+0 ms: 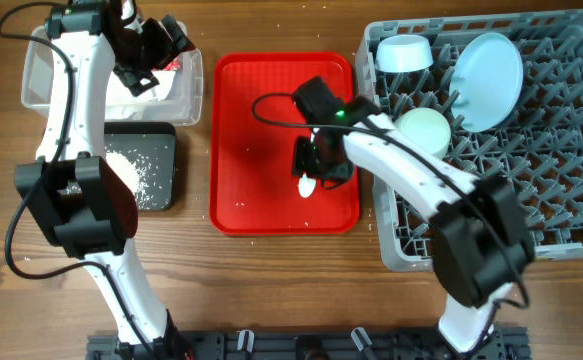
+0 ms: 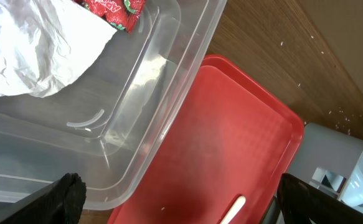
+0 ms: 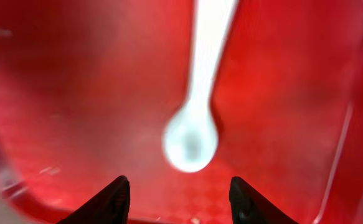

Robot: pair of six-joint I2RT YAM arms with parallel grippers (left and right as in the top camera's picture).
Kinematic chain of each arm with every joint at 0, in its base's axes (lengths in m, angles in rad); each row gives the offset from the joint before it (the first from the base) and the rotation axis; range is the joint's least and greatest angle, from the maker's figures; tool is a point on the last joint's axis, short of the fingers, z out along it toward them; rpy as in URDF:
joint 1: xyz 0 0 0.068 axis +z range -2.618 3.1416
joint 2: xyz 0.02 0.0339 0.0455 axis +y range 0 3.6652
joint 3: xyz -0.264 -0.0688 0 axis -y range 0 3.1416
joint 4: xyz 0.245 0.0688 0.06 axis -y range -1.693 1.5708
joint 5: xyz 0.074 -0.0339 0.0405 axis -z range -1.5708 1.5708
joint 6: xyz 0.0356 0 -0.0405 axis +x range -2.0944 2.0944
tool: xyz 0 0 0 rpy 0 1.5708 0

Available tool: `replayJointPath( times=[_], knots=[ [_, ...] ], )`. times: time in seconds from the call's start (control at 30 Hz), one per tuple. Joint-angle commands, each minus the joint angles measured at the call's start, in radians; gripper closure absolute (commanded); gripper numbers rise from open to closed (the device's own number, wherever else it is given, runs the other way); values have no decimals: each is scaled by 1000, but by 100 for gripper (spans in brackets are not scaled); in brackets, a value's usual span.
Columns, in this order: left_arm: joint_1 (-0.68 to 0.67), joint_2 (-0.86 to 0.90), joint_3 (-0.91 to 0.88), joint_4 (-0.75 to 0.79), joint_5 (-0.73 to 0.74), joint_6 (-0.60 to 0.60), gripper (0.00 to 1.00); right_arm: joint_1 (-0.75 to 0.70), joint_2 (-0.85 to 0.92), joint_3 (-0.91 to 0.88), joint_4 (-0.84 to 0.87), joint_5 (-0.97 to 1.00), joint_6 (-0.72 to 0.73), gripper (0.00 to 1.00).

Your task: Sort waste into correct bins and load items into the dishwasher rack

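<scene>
While the right pincer (image 3: 179,199) hovers half-spread and empty over the tray (image 1: 261,100), the spoon (image 3: 190,140) lies on that tray just ahead of its tips, not gripped. Left of the tray, the sorting looks done: napkin (image 2: 32,50) and wrapper (image 2: 113,9) sit in the tub (image 1: 36,75), crumbs (image 1: 131,170) in the black bin (image 1: 161,140). The left pincer (image 2: 178,199) hangs over the tub's tray-side edge, spread wide, holding nothing. Right of the tray, the rack (image 1: 571,200) already carries plate (image 1: 486,80), green bowl (image 1: 426,130) and small bowl (image 1: 404,52). So the spoon is what's left, by my reckoning; cup and fork I can't find in any view.
</scene>
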Motion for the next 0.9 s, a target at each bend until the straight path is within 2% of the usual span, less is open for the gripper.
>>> replayJointPath(
  times=[0.0,0.13,0.2,0.27,0.37,0.43,0.53,0.57,0.67,0.8,0.87],
  knots=[
    [0,-12,10,2,-6,-6,0,10,100,-23,7,14,55,47],
    [0,-12,10,2,-6,-6,0,10,185,-23,80,-14,73,50],
    [0,-12,10,2,-6,-6,0,10,188,-23,84,-16,72,64],
    [0,-12,10,2,-6,-6,0,10,188,-23,83,-25,69,84],
    [0,-12,10,2,-6,-6,0,10,188,-23,84,-35,68,96],
    [0,-12,10,2,-6,-6,0,10,188,-21,91,-49,42,96],
    [0,-12,10,2,-6,-6,0,5,117,67,35,-112,-208,96],
    [0,-12,10,2,-6,-6,0,5,69,98,-5,-77,-229,96],
    [0,-12,10,2,-6,-6,0,-15,-224,161,-109,29,-414,96],
    [0,-12,10,2,-6,-6,0,-66,-453,152,-288,361,-443,96],
    [0,-12,10,2,-6,-6,0,-112,-468,114,-306,386,-459,96]
  ],
)
